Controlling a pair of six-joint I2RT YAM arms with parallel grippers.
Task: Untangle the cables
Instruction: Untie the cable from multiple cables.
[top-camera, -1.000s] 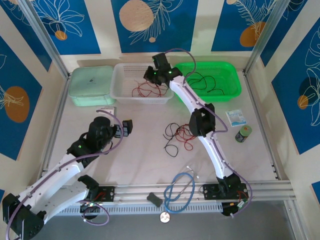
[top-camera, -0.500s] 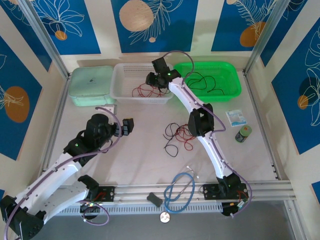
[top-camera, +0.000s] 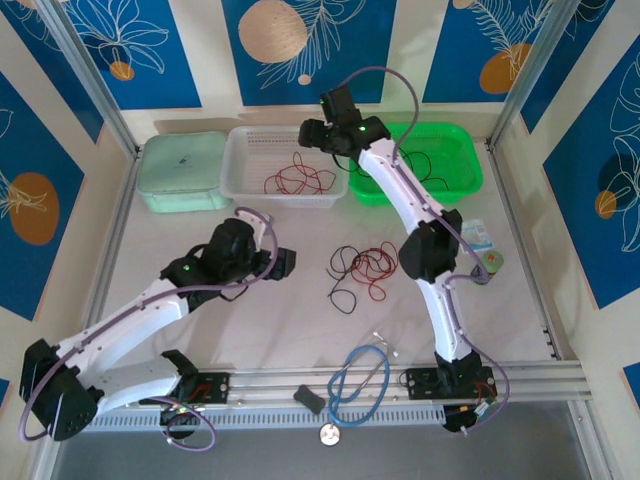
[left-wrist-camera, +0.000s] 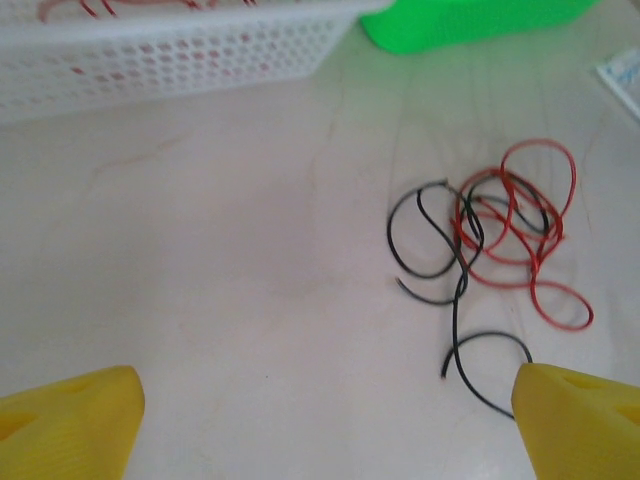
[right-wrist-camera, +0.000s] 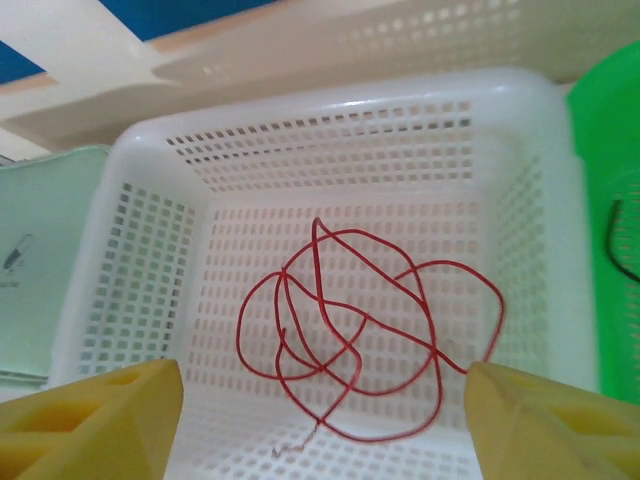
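Note:
A tangle of thin red and black cables (top-camera: 360, 268) lies on the table's middle; in the left wrist view that tangle (left-wrist-camera: 500, 235) sits ahead and to the right. My left gripper (top-camera: 283, 263) (left-wrist-camera: 325, 430) stands open just left of it, and one black strand runs up to the right fingertip (left-wrist-camera: 585, 420). Loose red cables (top-camera: 300, 178) (right-wrist-camera: 360, 335) lie in the white basket (top-camera: 245, 190) (right-wrist-camera: 160, 250). My right gripper (top-camera: 312, 135) (right-wrist-camera: 325, 420) hovers open above them, holding nothing. Black cables (top-camera: 415, 165) rest in the green basket (top-camera: 470, 180).
A mint lidded box (top-camera: 185, 170) stands left of the white basket. A thick blue looped tube (top-camera: 358, 380) lies by the near rail. A small can (top-camera: 488, 267) and a packet (top-camera: 468, 235) sit at the right, beside the right arm.
My right gripper has opened and risen above the white basket, leaving the red cables lying in it. My left arm has swung right, towards the tangle.

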